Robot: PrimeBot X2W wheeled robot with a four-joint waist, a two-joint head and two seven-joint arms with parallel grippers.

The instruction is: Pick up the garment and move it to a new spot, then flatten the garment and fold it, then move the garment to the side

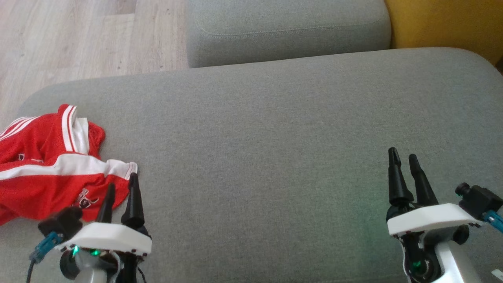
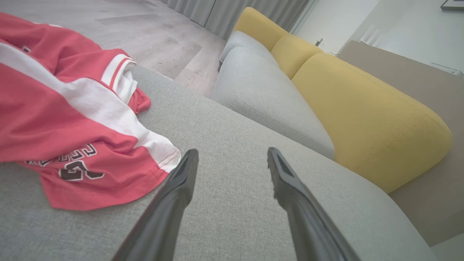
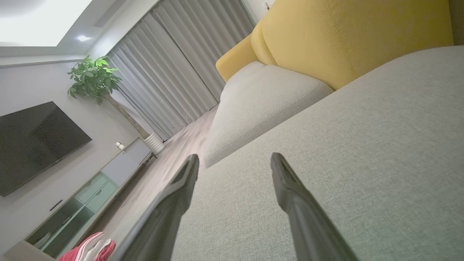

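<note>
**Garment** (image 1: 43, 169): a crumpled red heap with a white band and striped trim. It lies at the 9 o'clock end of the grey seat cushion (image 1: 275, 129), and part of it runs off the head view's edge. Dark lettering shows on the near flap. A white-edged corner points toward 4 o'clock.

**Left tool** (image 1: 122, 180): just beside that corner, at the garment's 4 o'clock. The fingers are spread wide with nothing between them. In its wrist view the corner sits just off the 9 o'clock finger, outside the gap.

**Right tool** (image 1: 402, 153): well apart, toward the cushion's 3 o'clock side, over bare fabric. It is spread wide and empty.

**Step in hand, as I read it:** the first pick-up, not yet begun.

**Doing it well:**
- Shift the left tool toward 10 o'clock until the fingers straddle the cloth.
- Pinch a bunched fold rather than the thin hem.
- Press lightly, because the soft cushion gives and the upholstery could snag.
- Lift high enough that the trailing end clears.
- The bare cushion toward 2 o'clock looks roomy enough for the set-down.
</note>
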